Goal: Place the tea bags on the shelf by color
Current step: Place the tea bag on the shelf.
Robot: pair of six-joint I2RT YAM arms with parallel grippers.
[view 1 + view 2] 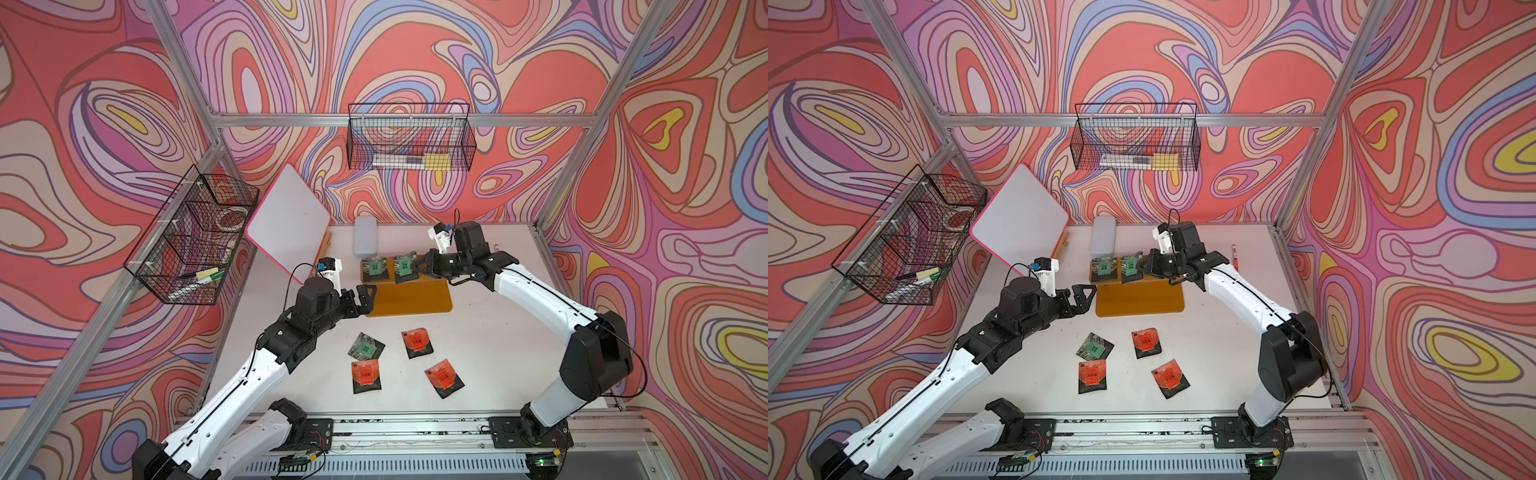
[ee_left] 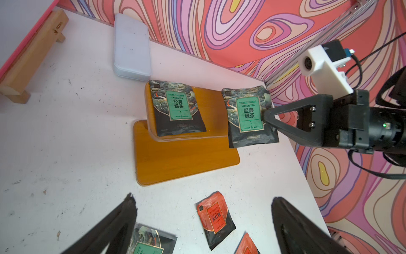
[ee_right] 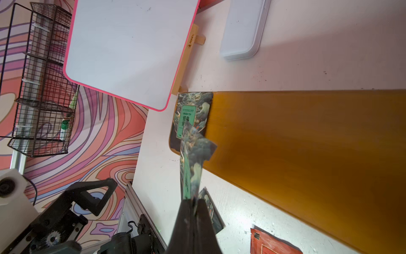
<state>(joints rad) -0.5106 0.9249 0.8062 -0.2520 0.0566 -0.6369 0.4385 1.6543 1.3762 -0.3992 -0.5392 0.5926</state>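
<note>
The shelf [image 2: 186, 162] holds one green tea bag [image 2: 179, 107] at its upper left end. The right gripper [image 2: 264, 115] pinches a second tea bag [image 2: 246, 114] alongside; the left gripper [image 1: 370, 297] gapes empty.

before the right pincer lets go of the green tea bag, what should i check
1. Right pincer shut on the held green tea bag: ok.
2. Held bag resting on the shelf's top board: cannot tell.
3. Neighbour on that board matches, a lying green tea bag: ok.
4. Bare board beside the neighbour: ok.
5. Left pincer open, apart from the held bag: ok.
6. Lower board bare for the orange tea bags: ok.
</note>
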